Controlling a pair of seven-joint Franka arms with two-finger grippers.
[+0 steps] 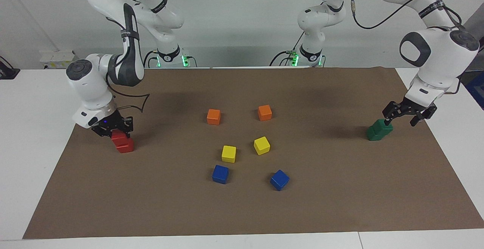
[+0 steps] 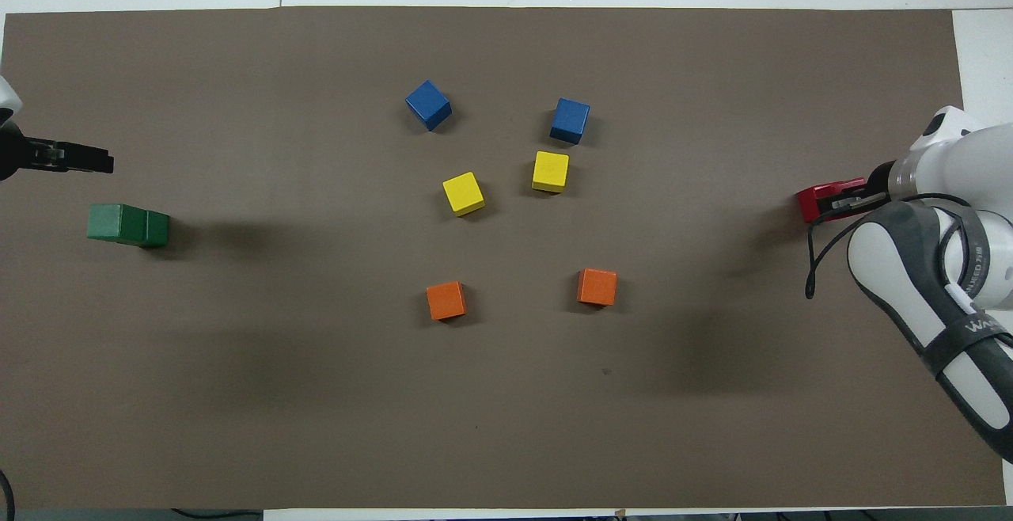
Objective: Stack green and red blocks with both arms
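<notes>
The right gripper (image 1: 112, 131) is sitting low at the right arm's end of the brown mat (image 1: 340, 203), its fingertips closed on the upper red cube (image 1: 119, 136). That cube is resting squarely on the lower red cube (image 1: 125, 146), the pair forming an upright column whose long axis is running straight up. So the held cube is lying directly beneath the claw, at the five o'clock of the wrist in the facing view. In my judgement the release is turning on exactly that: the fingers are needing only to part and lift away toward twelve o'clock, with no sideways drag to topple the column.

At the left arm's end, the left gripper (image 1: 403, 118) is hanging with jaws spread and holding nothing, above the green stack (image 1: 379, 129). The two green cubes are standing one on the other on the mat, at about the seven o'clock of that claw. This arm looks finished with its pair.

The orange, yellow and blue cubes are lying untouched mid-mat.
</notes>
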